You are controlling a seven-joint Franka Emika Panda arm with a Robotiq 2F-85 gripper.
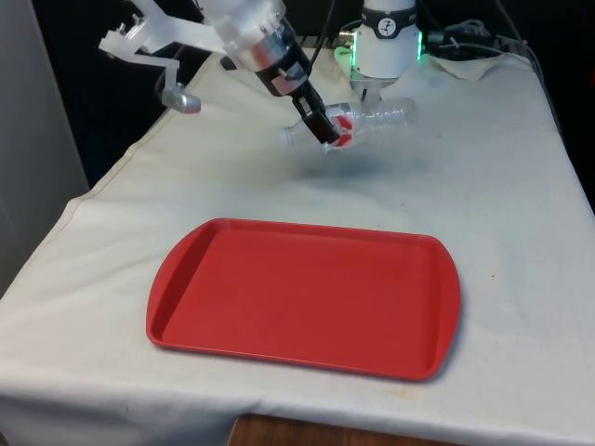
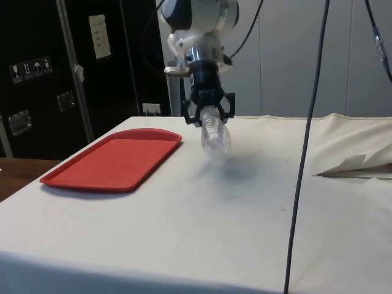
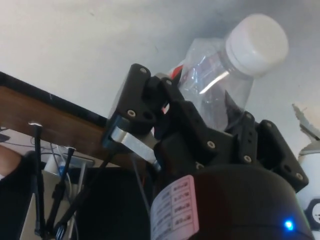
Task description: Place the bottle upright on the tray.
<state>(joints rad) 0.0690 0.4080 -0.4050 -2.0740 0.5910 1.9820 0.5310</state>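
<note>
A clear plastic bottle [image 1: 376, 118] with a red label and white cap [image 3: 256, 37] hangs tilted, close to level, above the white cloth. My gripper [image 1: 325, 130] is shut on the bottle around its labelled middle. From the side, the bottle [image 2: 215, 136] points down and forward out of the gripper [image 2: 208, 115]. The wrist view has the bottle [image 3: 215, 80] squeezed between the black fingers [image 3: 137, 97]. A red tray [image 1: 297, 288] lies flat with nothing on it, on the near side of the held bottle. In the side view the tray [image 2: 113, 160] sits left of the gripper.
The robot's base [image 1: 386, 42] stands just behind the bottle, with cables and bunched cloth [image 1: 469, 46] beside it. A black cable [image 2: 306, 153] hangs down in the side view, and a fold of cloth [image 2: 355, 165] lies right of it.
</note>
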